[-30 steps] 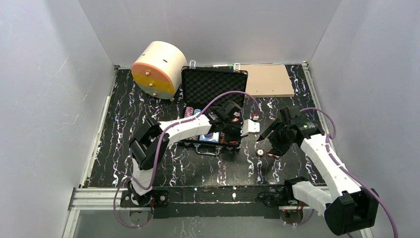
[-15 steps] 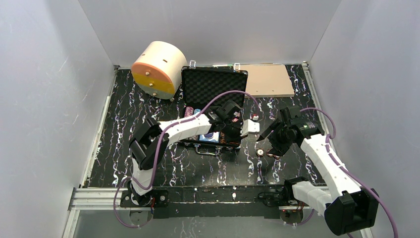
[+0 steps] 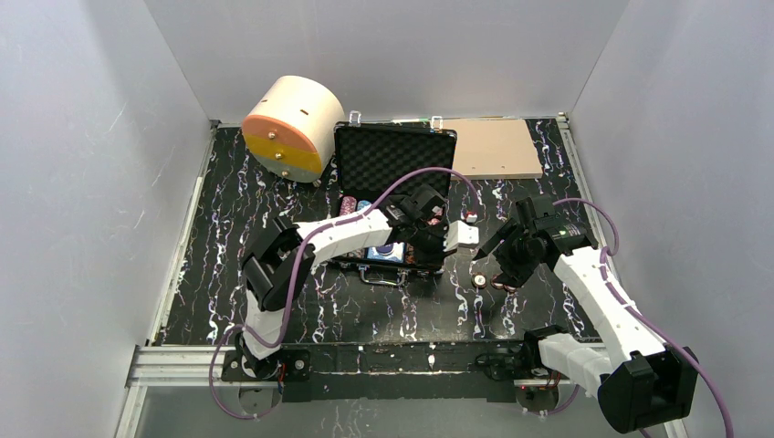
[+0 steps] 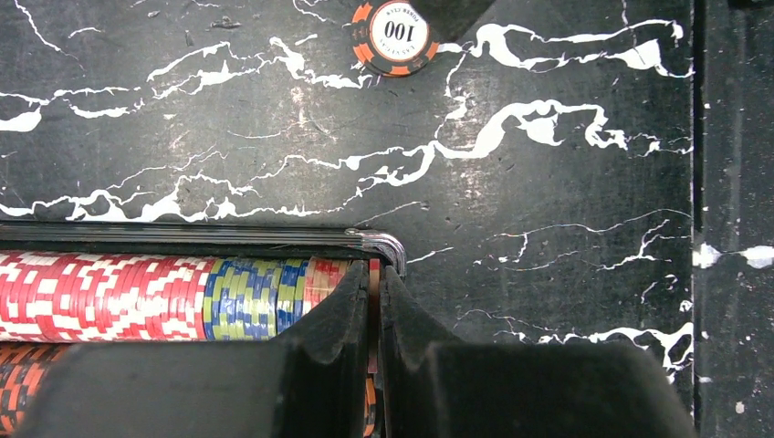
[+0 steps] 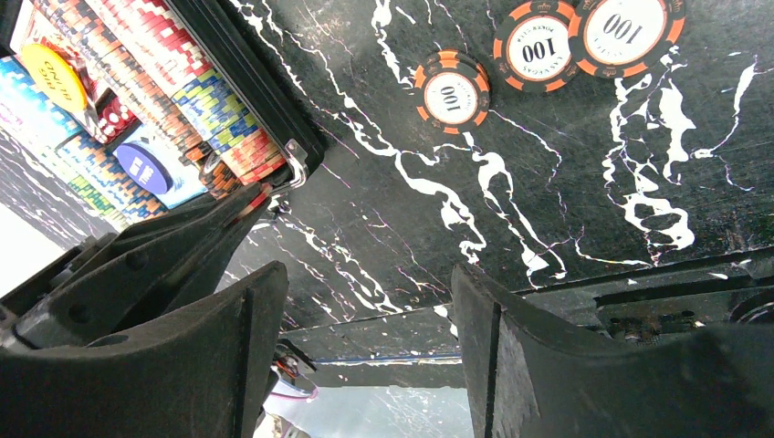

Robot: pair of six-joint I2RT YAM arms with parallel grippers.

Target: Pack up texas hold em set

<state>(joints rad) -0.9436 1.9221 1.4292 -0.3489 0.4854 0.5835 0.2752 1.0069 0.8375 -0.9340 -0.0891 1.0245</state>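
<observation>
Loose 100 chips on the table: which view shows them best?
Right wrist: all the chips in view lie flat, numbers readable. Left wrist shows only one stack, at its top edge. Top view shows them tiny.

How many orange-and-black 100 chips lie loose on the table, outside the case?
At least 4, all in the right wrist view: a small stack of 100 chips nearest the briefcase corner, then two more chips side by side beyond it. Others may be hidden.

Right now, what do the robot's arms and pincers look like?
Both the left arm and right arm have white shells with black joints, and a thin purple cable runs along each. The left pincer and right pincer each have two chunky matte black fingers.
</observation>
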